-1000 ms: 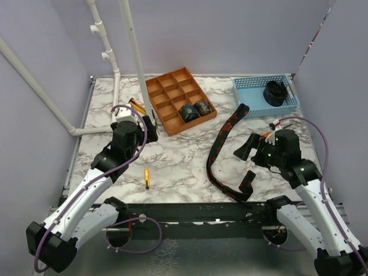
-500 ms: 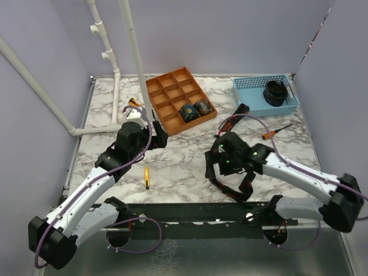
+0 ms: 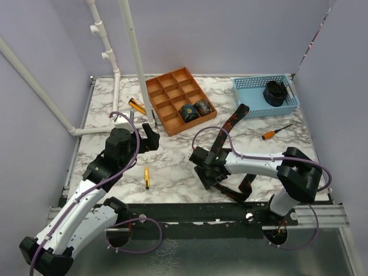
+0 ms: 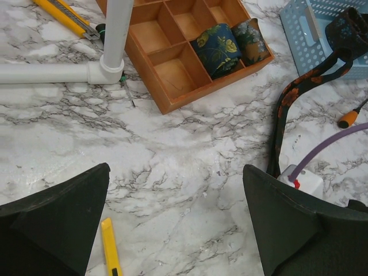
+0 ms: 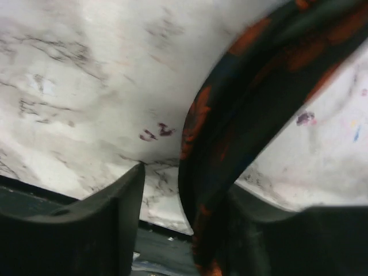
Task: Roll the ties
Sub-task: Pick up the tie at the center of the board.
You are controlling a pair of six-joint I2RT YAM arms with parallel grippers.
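Observation:
A long dark tie (image 3: 221,138) with orange-red patterning lies unrolled from the blue basket toward the table's front edge, curling back at its near end. My right gripper (image 3: 208,172) is down over its bend. In the right wrist view the tie (image 5: 247,115) runs between the fingers; it lies against the right finger, and a gap remains at the left finger (image 5: 98,224). Two rolled ties (image 3: 194,109) sit in the wooden tray, and a dark coil (image 3: 275,92) lies in the basket. My left gripper (image 4: 175,230) hovers wide open over bare marble, left of the tie (image 4: 282,109).
The wooden compartment tray (image 3: 172,95) stands at back centre and the blue basket (image 3: 253,92) at back right. White pipes (image 3: 115,86) rise at back left. A yellow box cutter (image 3: 147,177) lies near the left gripper, another cutter (image 3: 137,106) by the pipes, an orange screwdriver (image 3: 270,134) to the right.
My right arm has swung left and low onto the tie's bend, and its jaws have narrowed around the fabric. The left gripper has shifted slightly, staying open.

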